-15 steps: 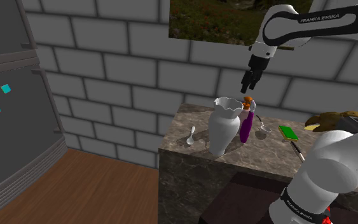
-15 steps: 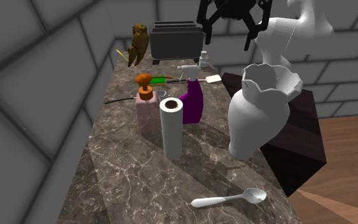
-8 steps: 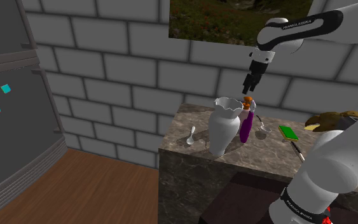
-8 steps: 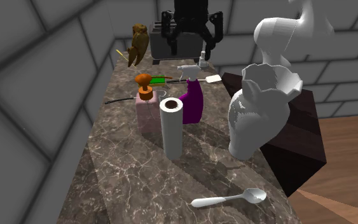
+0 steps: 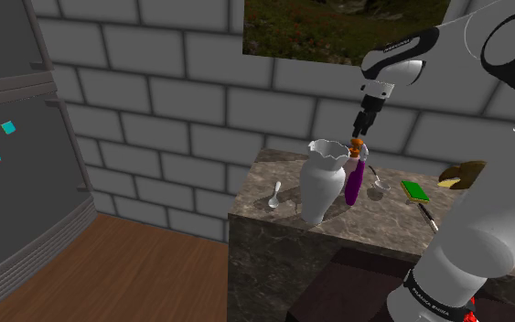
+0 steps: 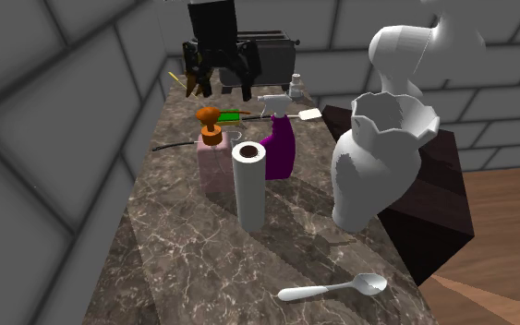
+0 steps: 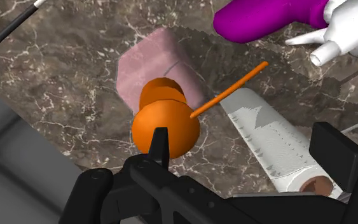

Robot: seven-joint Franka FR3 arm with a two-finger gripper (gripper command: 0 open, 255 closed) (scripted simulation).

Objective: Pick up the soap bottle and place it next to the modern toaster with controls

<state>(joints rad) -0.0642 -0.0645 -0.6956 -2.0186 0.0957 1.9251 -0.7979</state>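
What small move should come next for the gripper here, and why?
Probably a slight sideways shift of the open gripper before lowering: in the wrist view the soap bottle has its orange pump beside one finger, while the paper roll shows between the fingers.

One soap bottle (image 6: 213, 157), one purple spray bottle (image 6: 279, 146), one paper roll (image 6: 248, 189), one white vase (image 6: 378, 166), one toaster (image 6: 276, 60).

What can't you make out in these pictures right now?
Soap bottle body, shoulder view: hidden behind the white vase and purple spray bottle.
Toaster controls, second exterior view: the gripper covers part of it.
Brown object, shoulder view: partly behind the arm.
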